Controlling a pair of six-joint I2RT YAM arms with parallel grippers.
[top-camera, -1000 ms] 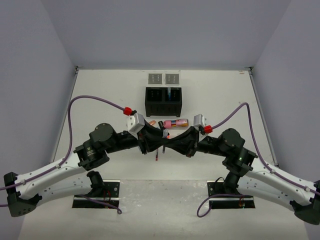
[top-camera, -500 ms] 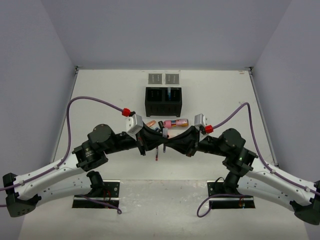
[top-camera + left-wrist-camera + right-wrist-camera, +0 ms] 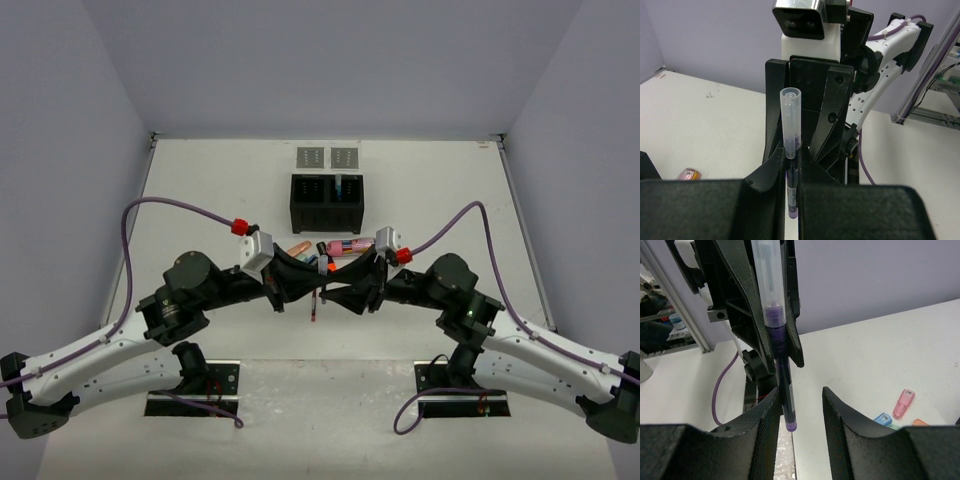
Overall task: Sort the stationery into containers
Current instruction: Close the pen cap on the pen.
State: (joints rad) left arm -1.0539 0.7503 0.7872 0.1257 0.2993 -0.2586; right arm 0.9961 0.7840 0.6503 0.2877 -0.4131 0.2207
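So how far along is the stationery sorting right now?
Done: one pale blue item shows in the black box, right compartment. In hand: the left end effector grips a purple pen, with the right end effector open around it. Left: the pink highlighter, red pen and others lie on the table.

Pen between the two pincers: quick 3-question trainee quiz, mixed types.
1. True or false: the left pincer is shut on the pen.
2. Pick one. The jaws of the right pincer are: A) shut on the pen, B) apart, with the pen hanging between them, C) out of view.
3. Fill in: in the top view, the two trays lie on the ___ side of the box, seen from the arms (near or far).
Key: 1 true; 2 B; 3 far.
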